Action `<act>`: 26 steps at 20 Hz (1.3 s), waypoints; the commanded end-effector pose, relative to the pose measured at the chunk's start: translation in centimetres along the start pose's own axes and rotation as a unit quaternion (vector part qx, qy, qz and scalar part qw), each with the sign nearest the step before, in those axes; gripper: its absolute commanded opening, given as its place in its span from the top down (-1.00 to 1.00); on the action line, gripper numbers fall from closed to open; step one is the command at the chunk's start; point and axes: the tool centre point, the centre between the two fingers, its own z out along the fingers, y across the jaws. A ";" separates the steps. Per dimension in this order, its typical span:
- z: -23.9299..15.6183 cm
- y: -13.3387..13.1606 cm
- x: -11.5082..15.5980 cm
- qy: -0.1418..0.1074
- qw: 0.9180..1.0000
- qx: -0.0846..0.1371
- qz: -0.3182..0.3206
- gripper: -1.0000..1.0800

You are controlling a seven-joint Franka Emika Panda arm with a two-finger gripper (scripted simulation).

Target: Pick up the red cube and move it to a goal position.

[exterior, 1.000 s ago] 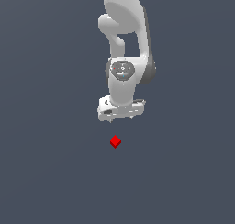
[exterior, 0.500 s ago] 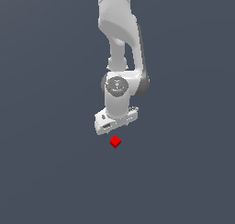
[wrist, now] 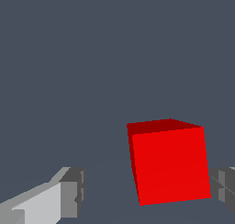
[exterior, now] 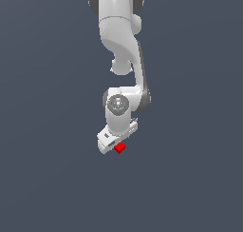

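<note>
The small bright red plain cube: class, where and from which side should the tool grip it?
Grip the small bright red plain cube across its two flat opposite side faces, coming straight down. The white tool already straddles it, one grey finger well clear, so centre before closing.

The red cube is plain bright red, its side faces a darker red. The gripper has white fingers tipped with grey pads. The arm is white with grey joints. The ground is uniform dark slate blue.
</note>
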 end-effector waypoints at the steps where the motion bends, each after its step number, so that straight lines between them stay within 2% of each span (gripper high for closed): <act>1: 0.7 0.4 0.5 0.002 1.000 -0.001 -0.022 -0.92; 11: 1.8 1.0 1.3 0.005 0.998 -0.003 -0.057 -0.92; 12: 1.8 1.0 1.3 0.005 0.998 -0.003 -0.057 1.00; 26: 1.5 0.9 1.2 0.004 0.998 -0.003 -0.057 1.00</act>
